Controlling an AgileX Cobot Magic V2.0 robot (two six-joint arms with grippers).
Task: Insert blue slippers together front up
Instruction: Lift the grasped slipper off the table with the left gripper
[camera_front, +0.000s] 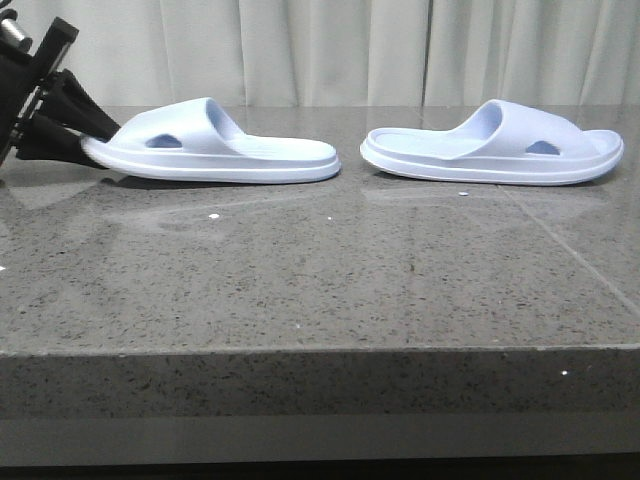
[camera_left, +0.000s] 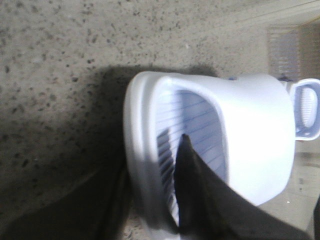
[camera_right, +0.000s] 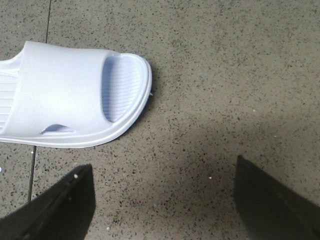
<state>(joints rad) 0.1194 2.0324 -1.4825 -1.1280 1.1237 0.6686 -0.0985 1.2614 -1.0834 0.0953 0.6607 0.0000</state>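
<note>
The grey speckled stone table (camera_front: 300, 290) filled the near ground; on its far part lay two blue slippers, heel to heel and apart; the left slipper (camera_front: 215, 148) pointed left, the right slipper (camera_front: 495, 143) right, both soles down; the left gripper (camera_front: 75, 135) gripped the left slipper's toe end, one finger (camera_left: 200, 195) on the ribbed footbed, the other outside the sole; the right gripper (camera_right: 165, 200) hung above bare stone beside the right slipper's toe, fingers wide apart.

A staged lab or test setup: a speckled grey stone countertop (camera_front: 300, 290) under the left gripper (camera_front: 85, 135), closed off behind by a plain pale curtain (camera_front: 330, 50).
</note>
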